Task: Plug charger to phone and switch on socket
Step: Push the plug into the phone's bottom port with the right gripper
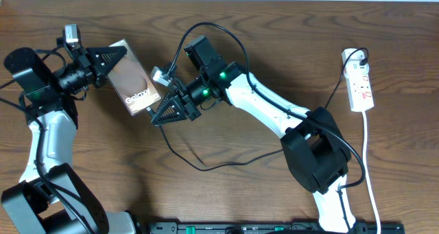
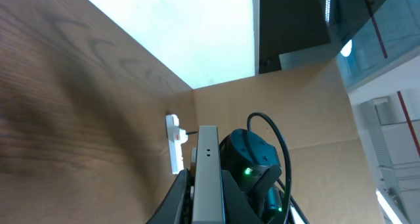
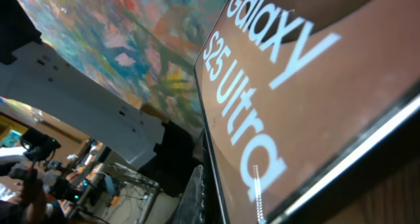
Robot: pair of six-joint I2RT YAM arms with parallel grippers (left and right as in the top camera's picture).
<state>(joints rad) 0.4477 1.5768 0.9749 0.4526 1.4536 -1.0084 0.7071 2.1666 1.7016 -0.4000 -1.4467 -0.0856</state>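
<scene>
Arms: white shells, black joints.
On the right arm [image 1: 267, 110], green lights [image 1: 222, 75] are glowing at its 10 o'clock end; black wires [image 1: 206, 167] are looping alongside.

Dark, glossy phone [image 1: 132, 82], white "Galaxy" lettering up, sits diagonally at left, the white socket [image 1: 360, 83] lies far right, and the thin black charger [image 1: 206, 168] cable loops between them.

Glossy brown phone [image 1: 136, 82], white lettering [image 1: 139, 97]; white socket [image 1: 360, 83].
</scene>
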